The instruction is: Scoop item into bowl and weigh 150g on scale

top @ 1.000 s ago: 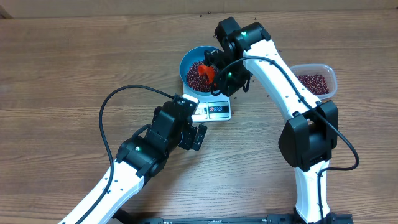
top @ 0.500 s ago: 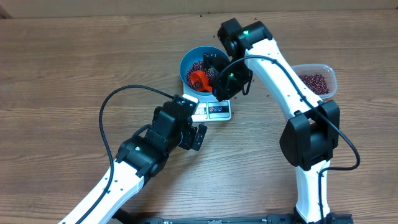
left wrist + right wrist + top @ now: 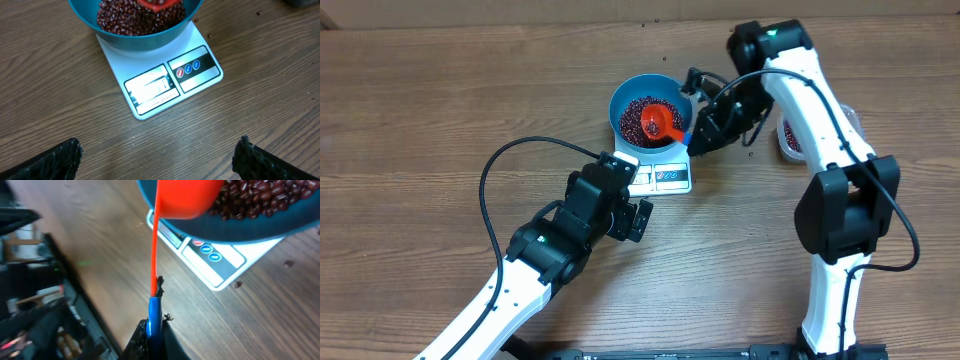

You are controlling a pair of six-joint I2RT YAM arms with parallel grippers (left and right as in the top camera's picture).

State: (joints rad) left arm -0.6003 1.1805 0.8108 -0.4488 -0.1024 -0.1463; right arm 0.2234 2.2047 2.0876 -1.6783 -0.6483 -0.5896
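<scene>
- The blue bowl [image 3: 614,105] sits on the white scale [image 3: 666,178] and has small dark red beans [image 3: 636,122] in it.
- The right claw [image 3: 698,136] is shut tight on the handle of the red scoop [image 3: 666,124], just above the scale.
- The left claw [image 3: 159,144] is wide open and holds nothing, over the desk [image 3: 440,100] near the scale's buttons.

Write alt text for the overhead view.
The right gripper holds a red scoop by its handle over a blue bowl of dark red beans that stands on a white scale. The left gripper hangs open near the scale; a clear container of beans sits partly hidden under the right arm.
</scene>
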